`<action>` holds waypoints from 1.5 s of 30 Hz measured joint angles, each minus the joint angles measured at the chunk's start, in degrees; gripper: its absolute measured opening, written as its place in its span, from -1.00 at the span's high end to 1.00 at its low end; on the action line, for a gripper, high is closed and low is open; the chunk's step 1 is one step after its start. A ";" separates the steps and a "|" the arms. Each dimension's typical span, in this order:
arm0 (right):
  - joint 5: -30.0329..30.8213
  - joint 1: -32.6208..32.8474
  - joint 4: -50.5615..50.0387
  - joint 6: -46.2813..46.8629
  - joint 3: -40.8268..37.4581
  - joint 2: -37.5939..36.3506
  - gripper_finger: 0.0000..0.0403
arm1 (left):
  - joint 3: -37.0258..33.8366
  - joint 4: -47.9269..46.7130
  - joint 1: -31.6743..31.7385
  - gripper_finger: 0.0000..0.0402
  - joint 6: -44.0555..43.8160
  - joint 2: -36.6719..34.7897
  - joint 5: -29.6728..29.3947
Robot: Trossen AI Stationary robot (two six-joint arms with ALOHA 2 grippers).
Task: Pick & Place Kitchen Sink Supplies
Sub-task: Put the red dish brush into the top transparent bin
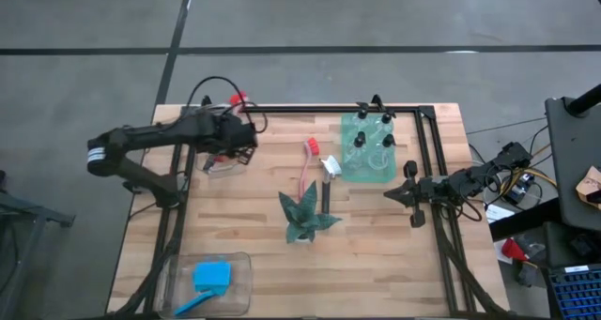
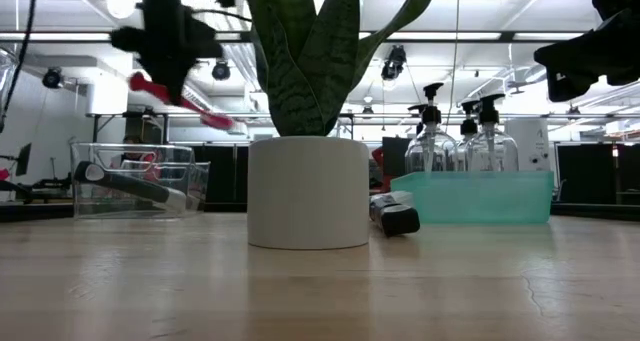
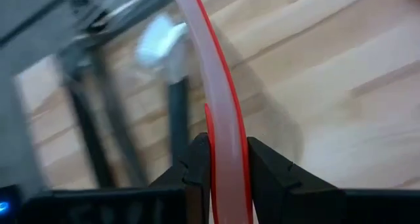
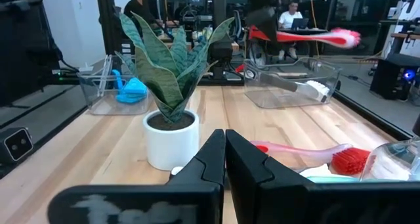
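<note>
My left gripper (image 1: 242, 140) hangs above a clear bin (image 1: 221, 162) at the table's far left, shut on a red-headed dish brush (image 4: 308, 35). In that bin lies a black-handled brush with a white head (image 3: 161, 43). A second red brush (image 1: 308, 165) and a dark-handled brush (image 1: 329, 184) lie on the table between the bin and a teal tray (image 1: 349, 165) that holds several black-capped bottles (image 2: 432, 141). A blue dustpan (image 1: 212, 275) lies in a clear bin (image 1: 239, 292) at the near left. My right gripper (image 4: 225, 152) waits shut at the right. My left gripper pinches the red brush's pale handle (image 3: 226, 165) between its two fingers (image 3: 197, 168), well away from the bristle head (image 4: 344, 37). The fingers slant down from above. The brush is lifted clear over the clear bin, slightly tilted, its head toward the far edge.
A spiky green plant in a white pot (image 2: 307, 191) stands mid-table, near the loose brushes. Black frame rails (image 1: 427, 151) run along the table's sides and far edge. Bare wood lies toward the near right.
</note>
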 joint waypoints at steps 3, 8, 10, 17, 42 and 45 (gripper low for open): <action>-0.02 0.00 -0.01 -0.50 -0.01 0.00 0.96 | -1.91 -2.86 -0.31 0.66 -1.02 -2.19 -0.79; 0.00 0.00 -0.01 -0.11 -0.01 0.00 0.96 | -6.92 -2.64 -0.27 0.65 -0.89 -4.40 -1.47; 0.00 0.00 -0.01 -0.50 -0.01 0.00 0.96 | -9.45 -2.49 -0.18 0.65 -0.70 -4.70 -1.50; -0.02 0.04 -0.01 -0.50 -0.01 0.00 0.96 | -17.65 4.63 -0.18 0.65 2.67 -4.71 -0.44; -0.02 -0.02 0.01 -0.42 -0.01 0.00 0.96 | -22.73 10.87 0.82 0.38 1.44 -4.69 -0.88; 0.00 0.00 -0.01 -0.27 -0.01 0.00 0.96 | -21.54 10.46 0.85 0.21 1.66 -4.69 -1.04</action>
